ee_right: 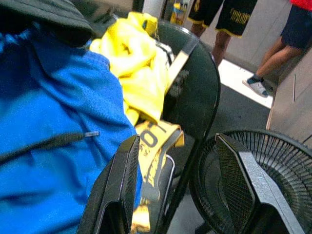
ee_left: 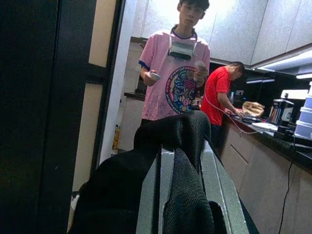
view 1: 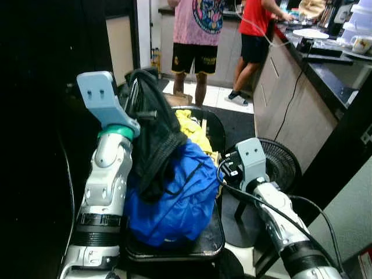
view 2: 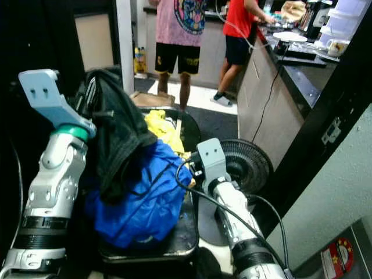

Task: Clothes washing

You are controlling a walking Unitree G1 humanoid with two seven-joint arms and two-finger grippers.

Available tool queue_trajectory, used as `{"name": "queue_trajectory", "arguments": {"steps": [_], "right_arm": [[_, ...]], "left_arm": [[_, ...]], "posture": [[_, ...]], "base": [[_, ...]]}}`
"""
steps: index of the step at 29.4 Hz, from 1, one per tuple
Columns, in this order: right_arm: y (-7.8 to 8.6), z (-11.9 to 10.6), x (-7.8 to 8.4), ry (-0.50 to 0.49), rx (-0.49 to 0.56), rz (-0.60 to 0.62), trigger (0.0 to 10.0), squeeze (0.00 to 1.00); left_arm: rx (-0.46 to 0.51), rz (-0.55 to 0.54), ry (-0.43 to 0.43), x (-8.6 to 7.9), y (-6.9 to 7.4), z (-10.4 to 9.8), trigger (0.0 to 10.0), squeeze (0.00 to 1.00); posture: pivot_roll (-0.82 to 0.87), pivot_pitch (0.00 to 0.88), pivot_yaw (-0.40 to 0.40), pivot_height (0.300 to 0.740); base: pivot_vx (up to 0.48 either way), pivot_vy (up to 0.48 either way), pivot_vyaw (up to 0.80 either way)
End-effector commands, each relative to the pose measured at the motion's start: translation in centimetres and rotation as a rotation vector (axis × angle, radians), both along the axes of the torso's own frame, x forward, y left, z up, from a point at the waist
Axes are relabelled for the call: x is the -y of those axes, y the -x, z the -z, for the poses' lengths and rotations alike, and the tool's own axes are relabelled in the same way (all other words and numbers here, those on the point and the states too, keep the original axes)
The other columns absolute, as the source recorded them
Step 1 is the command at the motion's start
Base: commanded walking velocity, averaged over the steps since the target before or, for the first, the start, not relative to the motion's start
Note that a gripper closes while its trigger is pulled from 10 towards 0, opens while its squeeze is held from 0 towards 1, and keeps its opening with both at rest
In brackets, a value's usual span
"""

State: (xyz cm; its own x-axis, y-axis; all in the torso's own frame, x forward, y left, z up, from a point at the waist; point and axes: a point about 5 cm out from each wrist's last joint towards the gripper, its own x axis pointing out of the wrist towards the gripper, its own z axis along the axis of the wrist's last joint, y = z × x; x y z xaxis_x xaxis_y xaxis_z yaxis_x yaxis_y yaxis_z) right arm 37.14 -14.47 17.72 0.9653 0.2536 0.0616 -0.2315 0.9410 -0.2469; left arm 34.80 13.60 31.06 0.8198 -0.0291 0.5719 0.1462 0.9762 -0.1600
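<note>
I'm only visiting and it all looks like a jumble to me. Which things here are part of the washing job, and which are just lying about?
Part of the job:
- black garment, draped over the left gripper
- blue garment on the chair
- yellow garment
- right gripper, open beside the pile

Just around:
- floor fan
- kitchen counter
- two people

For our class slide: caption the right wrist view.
Open right pincer hovers beside blue garment and yellow cloth on a black chair.
</note>
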Motion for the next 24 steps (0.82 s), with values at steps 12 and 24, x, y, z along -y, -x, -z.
{"name": "queue_trajectory", "arguments": {"steps": [12, 24], "right_arm": [[0.0, -1.9, 0.0, -0.123, 0.056, 0.031, 10.0, 0.0], [0.2, -1.7, 0.4, -0.113, 0.053, 0.047, 10.0, 0.0]], "left_arm": [[-0.01, -0.07, -0.124, -0.5, 1.8, 0.6, 10.0, 0.0], [-0.025, -0.095, -0.16, -0.5, 2.3, 0.8, 10.0, 0.0]], "posture": [[-0.04, 0.056, 0.008, 0.74], [-0.04, 0.058, 0.011, 0.74]], "base": [[0.0, 0.0, -0.27], [0.0, 0.0, -0.8]]}}
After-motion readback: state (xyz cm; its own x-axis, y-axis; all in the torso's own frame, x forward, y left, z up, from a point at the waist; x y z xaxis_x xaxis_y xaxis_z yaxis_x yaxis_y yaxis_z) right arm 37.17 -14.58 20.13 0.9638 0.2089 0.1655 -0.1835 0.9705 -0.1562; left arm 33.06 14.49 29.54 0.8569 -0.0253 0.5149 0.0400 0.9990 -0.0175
